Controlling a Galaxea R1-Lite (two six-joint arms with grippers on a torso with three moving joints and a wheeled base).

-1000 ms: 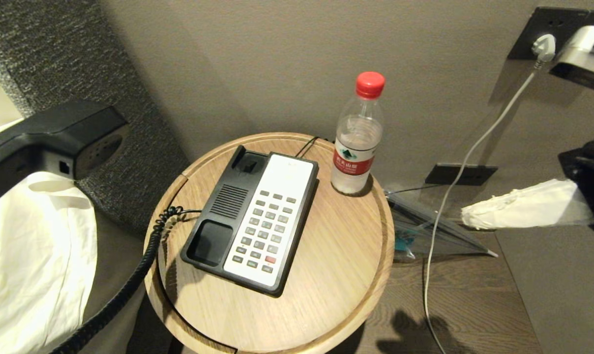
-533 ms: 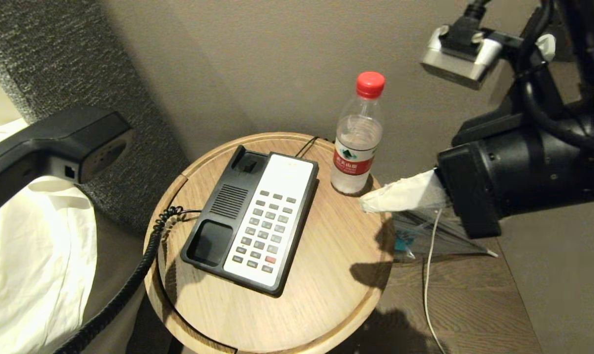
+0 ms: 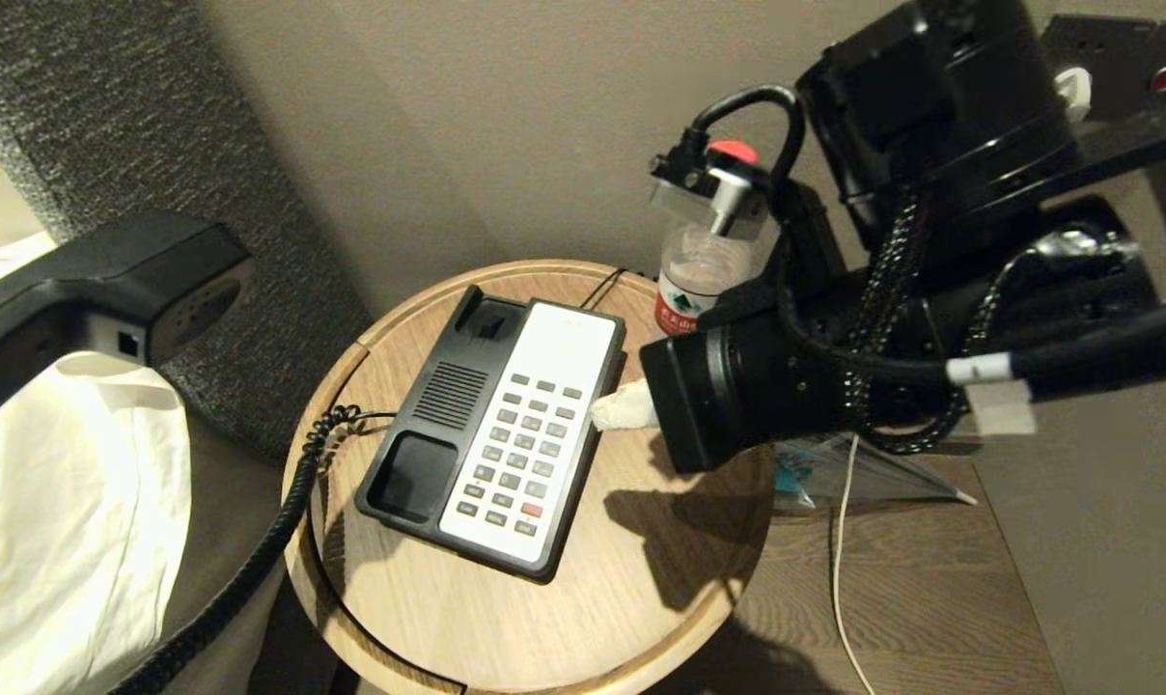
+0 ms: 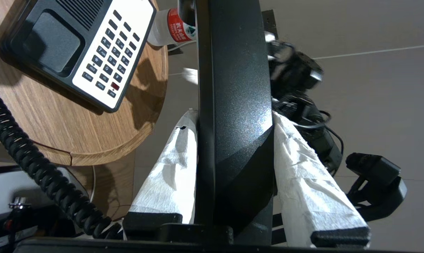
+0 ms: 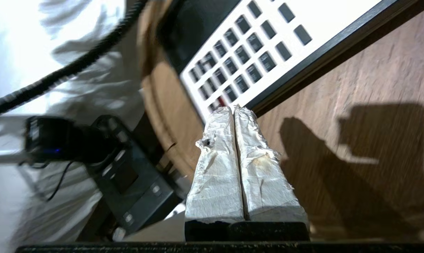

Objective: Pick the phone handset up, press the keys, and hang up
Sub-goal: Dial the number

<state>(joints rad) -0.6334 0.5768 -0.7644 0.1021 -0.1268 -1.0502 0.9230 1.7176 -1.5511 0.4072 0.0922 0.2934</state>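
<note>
The black phone handset (image 3: 110, 275) hangs in the air left of the table, off its cradle. My left gripper (image 4: 234, 117) is shut on its shaft (image 4: 233, 88), with white-wrapped fingers (image 4: 170, 168) on both sides. Its coiled cord (image 3: 255, 569) runs down to the black-and-white phone base (image 3: 419, 473) on the round wooden table (image 3: 641, 589). My right gripper (image 3: 607, 410) is shut and empty. Its wrapped tips (image 5: 233, 110) sit at the right edge of the base, beside the grey keys (image 3: 525, 444), just above the lower keys (image 5: 247, 59).
A water bottle with a red cap (image 3: 689, 280) stands at the table's back edge, mostly hidden by my right arm. White bedding (image 3: 62, 483) lies to the left. A white cable (image 3: 839, 579) and a clear plastic bag (image 3: 834, 463) are on the floor to the right.
My right arm has swung in from the far right across the table, bringing its shut fingers to the right edge of the phone base. The handset in my left gripper has stayed put.
</note>
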